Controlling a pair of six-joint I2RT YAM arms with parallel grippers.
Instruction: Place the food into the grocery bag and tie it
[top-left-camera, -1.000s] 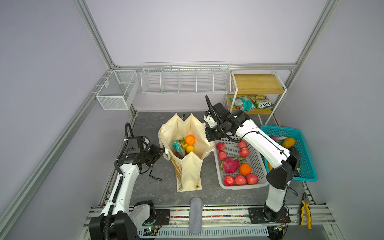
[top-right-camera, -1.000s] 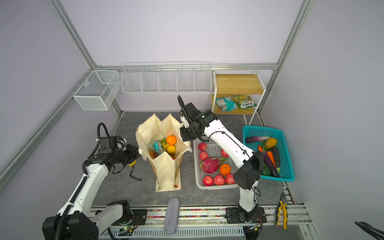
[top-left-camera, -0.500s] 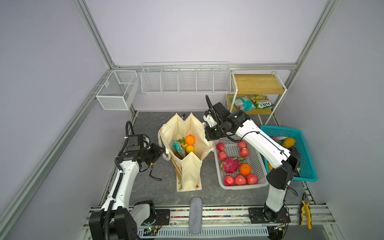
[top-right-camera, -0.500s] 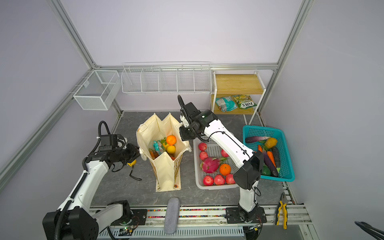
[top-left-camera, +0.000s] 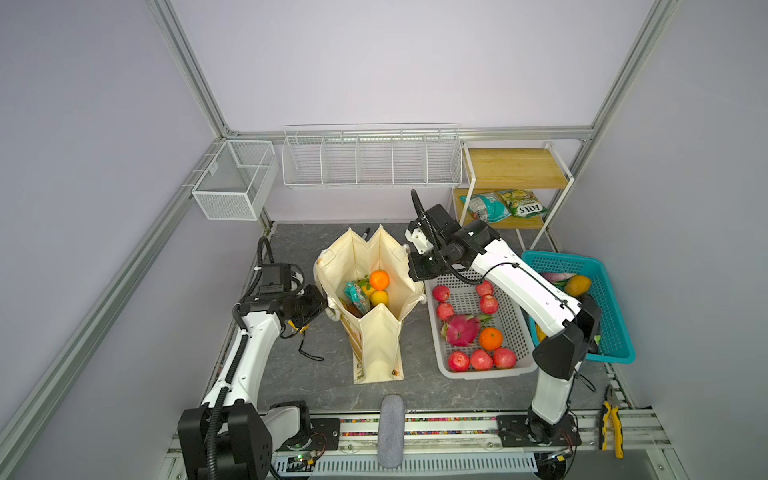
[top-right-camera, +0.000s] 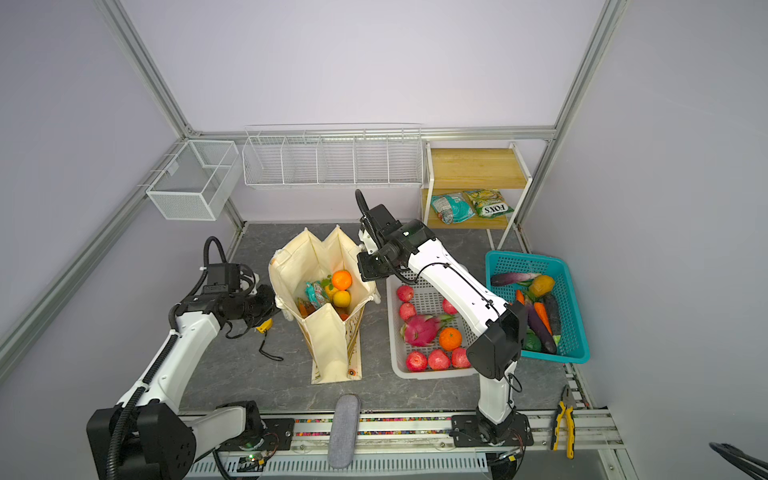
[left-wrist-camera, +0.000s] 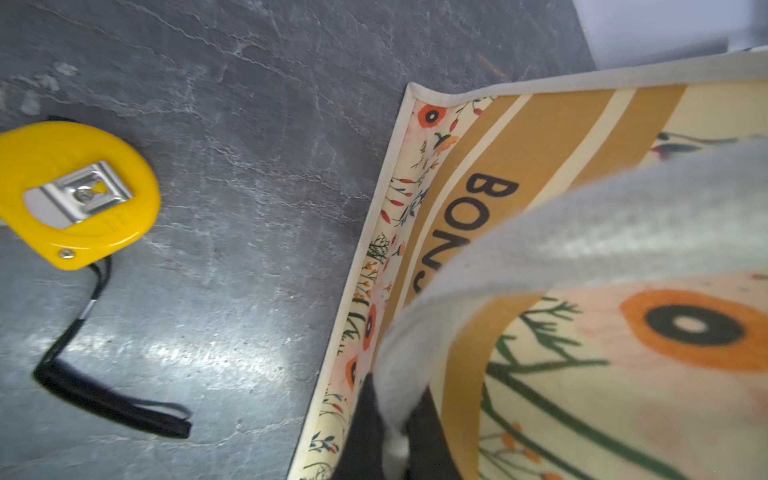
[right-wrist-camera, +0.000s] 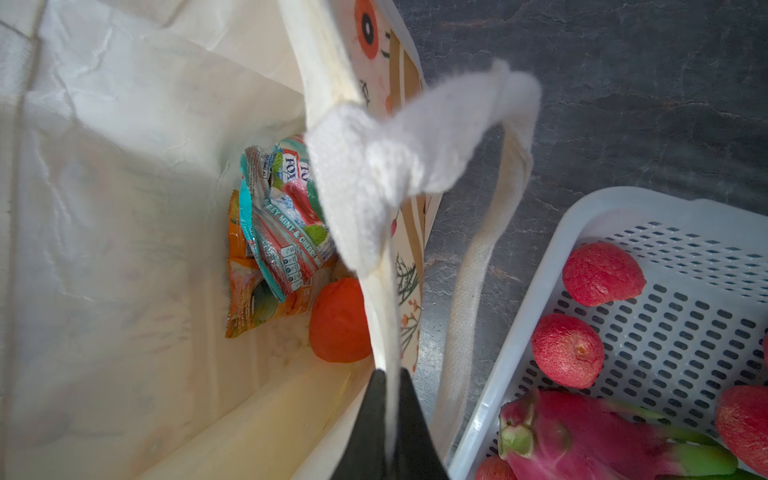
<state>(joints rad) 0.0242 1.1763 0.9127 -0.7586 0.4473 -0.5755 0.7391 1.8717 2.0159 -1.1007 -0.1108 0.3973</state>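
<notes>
The cream grocery bag (top-left-camera: 376, 345) (top-right-camera: 332, 345) stands open at the table's middle. Food lies inside it: an orange (top-left-camera: 379, 279), a yellow fruit (top-left-camera: 379, 297), a teal packet (right-wrist-camera: 282, 224), an orange-red packet (right-wrist-camera: 249, 299) and a red-orange fruit (right-wrist-camera: 336, 320). My left gripper (top-left-camera: 322, 305) (left-wrist-camera: 398, 382) is at the bag's left side, shut on the white rope handle (left-wrist-camera: 582, 232). At the bag's right rim, my right gripper (top-left-camera: 414, 272) (right-wrist-camera: 391, 370) is shut on the rim strip just below the other handle (right-wrist-camera: 415, 137).
A white perforated basket (top-left-camera: 486, 374) with red fruit, a dragon fruit and an orange stands right of the bag. Beyond it is a teal basket (top-left-camera: 615, 332) of vegetables. A yellow tape measure (left-wrist-camera: 79, 191) lies left of the bag. Two packets (top-left-camera: 503, 205) lie on the back shelf.
My left gripper has closed on the rope handle. The right arm has held still on the rim.
</notes>
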